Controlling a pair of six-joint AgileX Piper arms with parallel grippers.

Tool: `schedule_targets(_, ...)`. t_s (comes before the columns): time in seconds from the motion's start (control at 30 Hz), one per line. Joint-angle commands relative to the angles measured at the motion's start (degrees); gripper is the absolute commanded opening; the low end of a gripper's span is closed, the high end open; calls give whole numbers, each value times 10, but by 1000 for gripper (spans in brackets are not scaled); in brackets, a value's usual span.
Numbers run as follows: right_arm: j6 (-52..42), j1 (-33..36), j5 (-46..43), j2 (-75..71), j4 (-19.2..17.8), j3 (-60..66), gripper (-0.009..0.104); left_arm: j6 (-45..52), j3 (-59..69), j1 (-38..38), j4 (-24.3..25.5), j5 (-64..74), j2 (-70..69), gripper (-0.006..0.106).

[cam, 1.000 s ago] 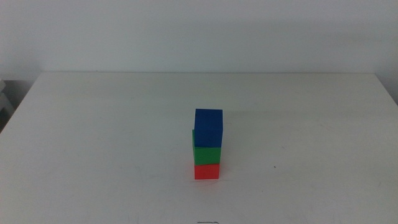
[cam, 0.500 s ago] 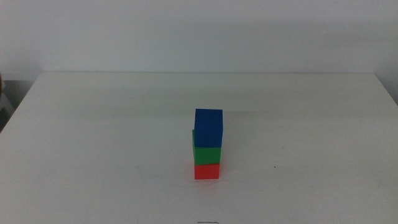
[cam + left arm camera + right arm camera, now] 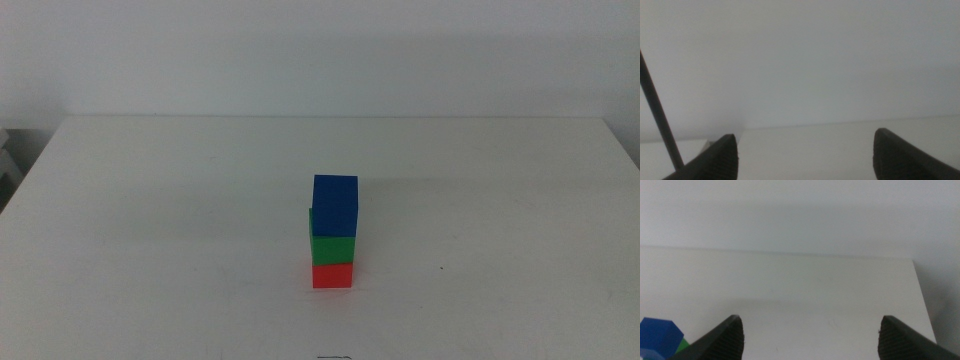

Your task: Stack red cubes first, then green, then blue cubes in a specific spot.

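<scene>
Your red cube (image 3: 332,275) sits on the white worktop (image 3: 150,220) near its middle, the green cube (image 3: 331,248) on it and the blue cube (image 3: 335,205) on top, a 3-high stack. Both arms are moving, out of the middle view; your left pincer (image 3: 805,155) and right pincer (image 3: 812,337) are spread wide, gripping nothing.

Probably lab: bare white table (image 3: 150,200)

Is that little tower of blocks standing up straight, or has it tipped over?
Standing. The blue cube sits on the green cube, which sits on the red cube, on the table; no gripper touches them.
</scene>
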Motion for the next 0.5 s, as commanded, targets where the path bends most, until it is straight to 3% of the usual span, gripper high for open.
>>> schedule_targets(0.0, -4, -4, -124, -44, -15, 63, 75, -6, 24, 0, -12, -44, -38, 91)
schedule_targets(0.2, -4, -28, -276, -175, -33, 284, 75, -6, 100, 0, -80, -44, -114, 91)
schedule_targets(0.47, -4, -84, -285, -362, -39, 485, 75, -6, 173, 0, -56, -102, -153, 91)
